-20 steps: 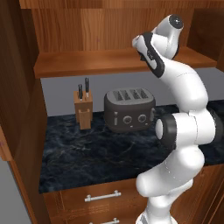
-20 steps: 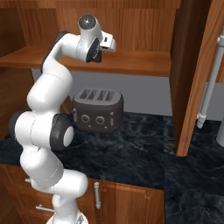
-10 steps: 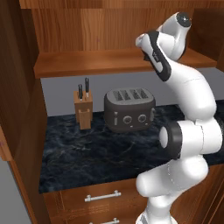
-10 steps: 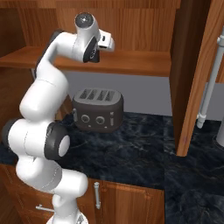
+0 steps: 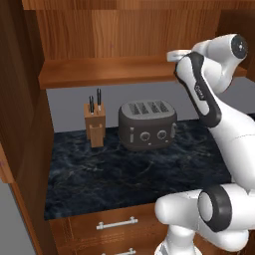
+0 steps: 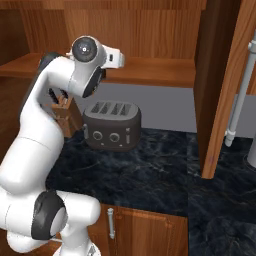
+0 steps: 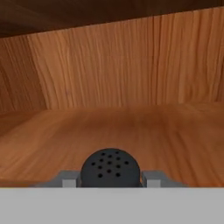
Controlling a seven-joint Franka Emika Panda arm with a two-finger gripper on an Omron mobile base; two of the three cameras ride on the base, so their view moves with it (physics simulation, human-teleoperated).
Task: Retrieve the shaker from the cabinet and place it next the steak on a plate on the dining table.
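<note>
Gripper (image 7: 110,180): closed on the shaker (image 7: 110,169), whose black perforated dome sits between two grey finger pads (image 7: 69,179), one pressed to each side. Item held just above the cabinet (image 7: 131,74) plank shelf, with the wood-grain back panel behind it.

Hand view, exclusive: shaker top and its holes; the grip itself.

Left base view, exclusive detail: knife block (image 5: 94,124) with two dark handles, standing clear on the black marble counter (image 5: 114,174) to the left of the toaster (image 5: 147,124); drawer front with silver handle (image 5: 116,223) below.

Right base view, exclusive detail: white hand reaching over the shelf edge; grey vertical door handle at far right; knife block partly hidden behind the arm.
</note>
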